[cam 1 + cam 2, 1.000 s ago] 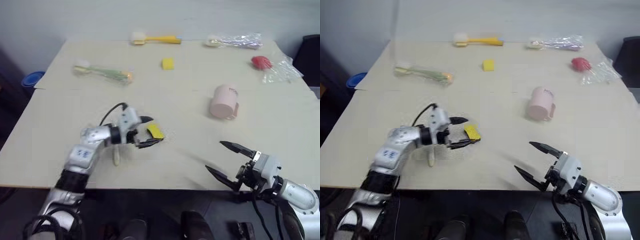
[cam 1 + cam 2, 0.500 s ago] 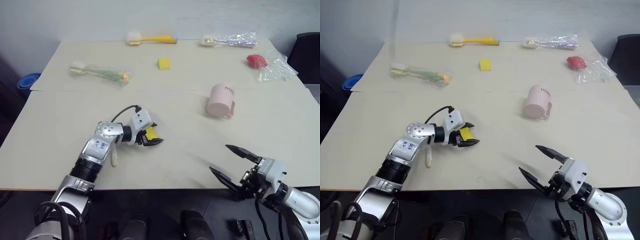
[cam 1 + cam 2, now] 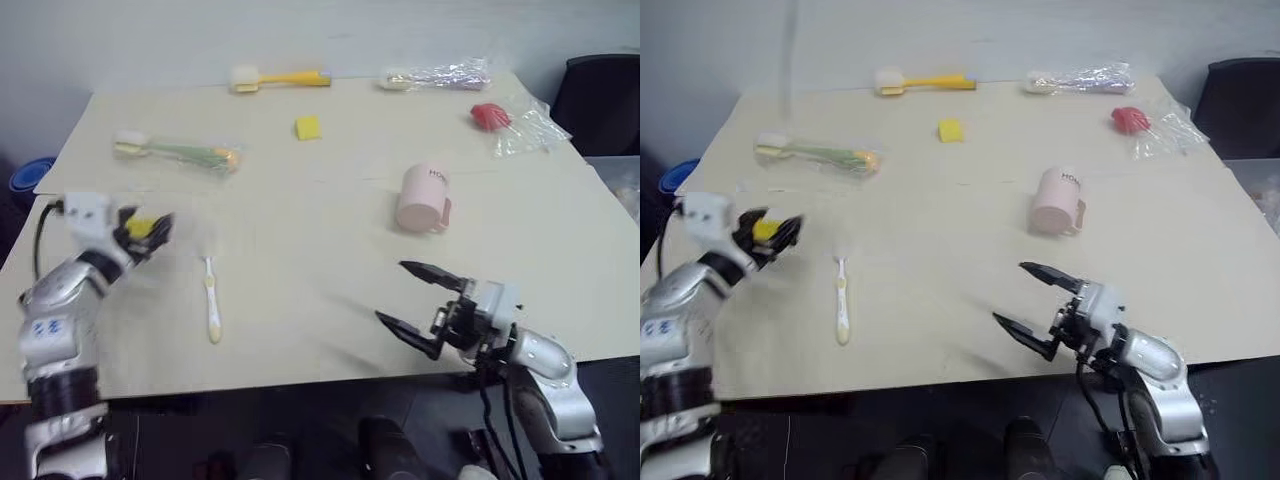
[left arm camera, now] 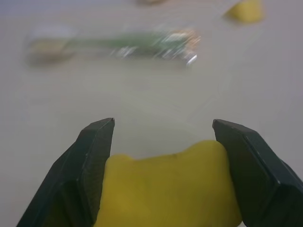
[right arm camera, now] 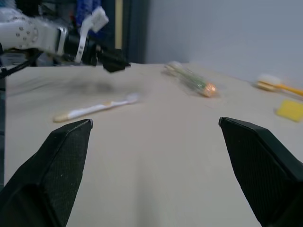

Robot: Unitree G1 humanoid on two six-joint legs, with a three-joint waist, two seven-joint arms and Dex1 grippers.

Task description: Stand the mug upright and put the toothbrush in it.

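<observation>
The pale pink mug (image 3: pixel 420 198) sits right of the table's middle with its handle toward the front. The face on top looks pink and closed. The slim white toothbrush (image 3: pixel 210 300) lies flat on the front left of the table, bristle head pointing away from me. My left gripper (image 3: pixel 152 228) hovers near the table's left edge, to the left of the toothbrush, shut on a small yellow block (image 4: pixel 165 184) squeezed between its fingers. My right gripper (image 3: pixel 390 291) is open and empty near the front edge, below the mug.
A wrapped green-orange brush (image 3: pixel 175 152) lies at the back left, and a yellow-handled brush (image 3: pixel 280 78) along the far edge. Another yellow block (image 3: pixel 307 127) sits behind the middle. A wrapped item (image 3: pixel 435 76) and a red thing in clear plastic (image 3: pixel 490 115) lie at the back right.
My left gripper has swung far to the left with the yellow block in it, uncovering the toothbrush. The right gripper has shifted a little inward, still open. The camera has moved.
</observation>
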